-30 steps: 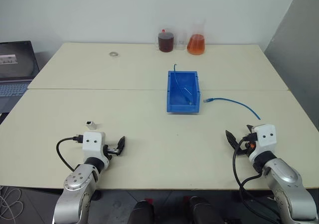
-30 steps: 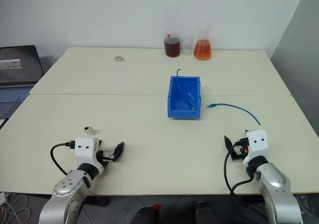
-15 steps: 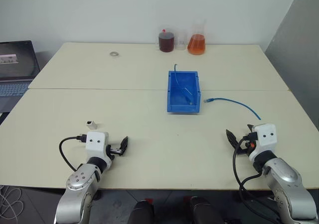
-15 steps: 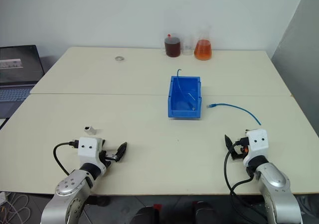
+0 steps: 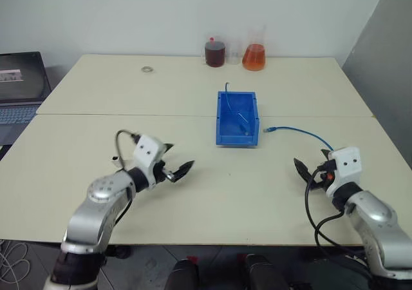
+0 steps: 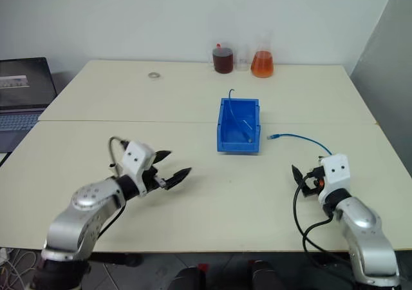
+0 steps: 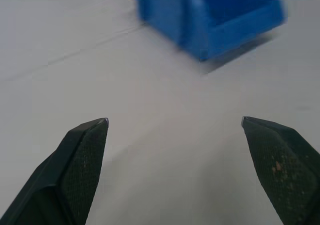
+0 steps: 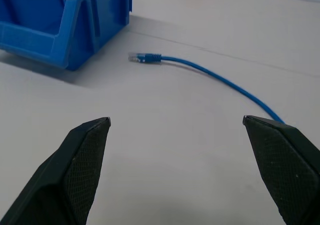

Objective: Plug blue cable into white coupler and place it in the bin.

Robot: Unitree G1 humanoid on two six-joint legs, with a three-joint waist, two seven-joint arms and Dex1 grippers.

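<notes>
Jaws of both grippers spread wide, empty, above table.

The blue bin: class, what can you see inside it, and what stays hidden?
Inside the blue bin lies a thin blue cable, one end rising above the back rim. The near wall covers part of the floor, so anything there cannot be seen.

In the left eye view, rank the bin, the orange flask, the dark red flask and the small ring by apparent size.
1. bin
2. orange flask
3. dark red flask, only slightly smaller than the orange one
4. ring
</notes>
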